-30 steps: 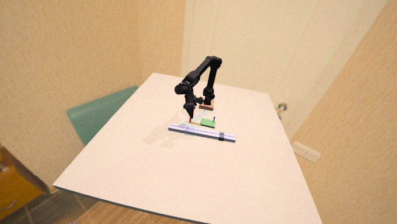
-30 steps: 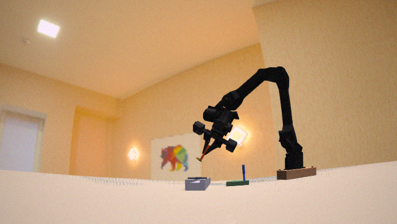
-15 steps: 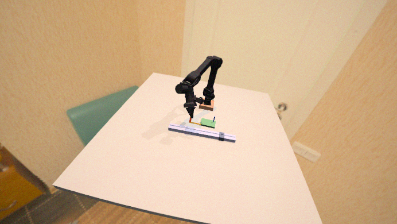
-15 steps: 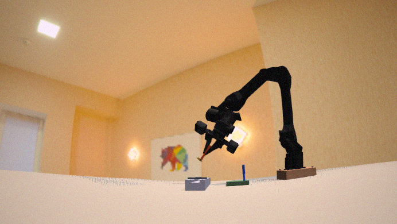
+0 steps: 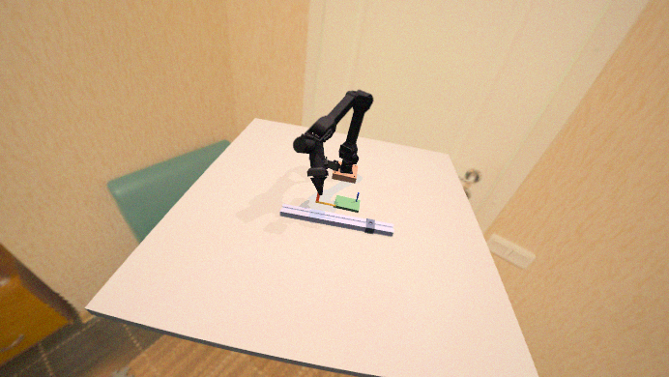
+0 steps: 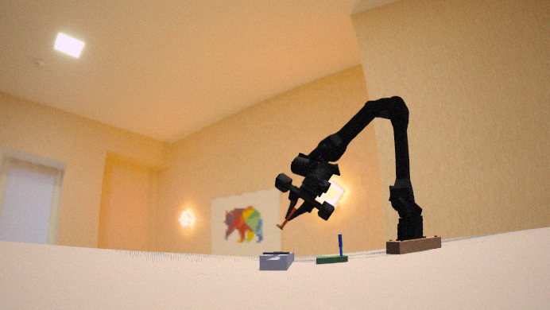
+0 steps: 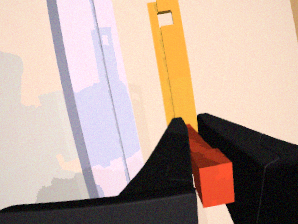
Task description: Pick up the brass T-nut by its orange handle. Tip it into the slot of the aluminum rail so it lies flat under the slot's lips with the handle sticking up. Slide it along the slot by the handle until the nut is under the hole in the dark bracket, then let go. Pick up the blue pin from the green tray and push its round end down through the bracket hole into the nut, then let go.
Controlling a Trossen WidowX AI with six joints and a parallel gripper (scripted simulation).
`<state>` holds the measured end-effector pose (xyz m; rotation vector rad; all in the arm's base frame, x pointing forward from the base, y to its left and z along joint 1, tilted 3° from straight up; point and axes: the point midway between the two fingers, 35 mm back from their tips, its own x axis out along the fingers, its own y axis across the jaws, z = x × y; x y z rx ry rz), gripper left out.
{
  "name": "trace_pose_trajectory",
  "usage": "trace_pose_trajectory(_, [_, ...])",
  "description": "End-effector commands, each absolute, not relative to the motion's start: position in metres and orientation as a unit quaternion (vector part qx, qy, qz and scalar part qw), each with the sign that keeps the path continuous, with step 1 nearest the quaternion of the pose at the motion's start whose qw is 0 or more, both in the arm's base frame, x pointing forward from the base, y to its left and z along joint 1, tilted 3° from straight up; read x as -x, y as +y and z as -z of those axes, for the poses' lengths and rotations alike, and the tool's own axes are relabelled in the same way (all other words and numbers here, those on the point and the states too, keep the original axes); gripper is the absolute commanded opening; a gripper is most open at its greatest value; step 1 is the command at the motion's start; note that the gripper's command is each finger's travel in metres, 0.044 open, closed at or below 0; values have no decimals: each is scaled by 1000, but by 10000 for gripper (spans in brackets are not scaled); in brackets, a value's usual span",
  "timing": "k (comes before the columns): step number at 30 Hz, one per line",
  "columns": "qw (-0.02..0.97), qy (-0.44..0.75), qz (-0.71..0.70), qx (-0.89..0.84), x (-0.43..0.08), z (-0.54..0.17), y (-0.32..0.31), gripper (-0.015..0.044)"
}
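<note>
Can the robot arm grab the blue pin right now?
Probably not yet. Its gripper is full, shut on the orange handle. Nothing seems to block the blue pin, standing up in the green tray, though.

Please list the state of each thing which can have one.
tool: shut on orange handle
orange handle: tilted, gripped
brass T-nut: raised, out of the slot
blue pin: upright in green tray
green tray: holding the pin
dark bracket: on the rail, hole unfilled
</note>
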<state>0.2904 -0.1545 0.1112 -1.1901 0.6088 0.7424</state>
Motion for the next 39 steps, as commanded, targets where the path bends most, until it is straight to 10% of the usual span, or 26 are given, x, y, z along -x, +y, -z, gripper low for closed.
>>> trace_pose_trajectory(1, [722, 268, -331, 545, -289, -112, -154, -150])
trace_pose_trajectory(39, [723, 236, -301, 576, -280, -107, -149, -150])
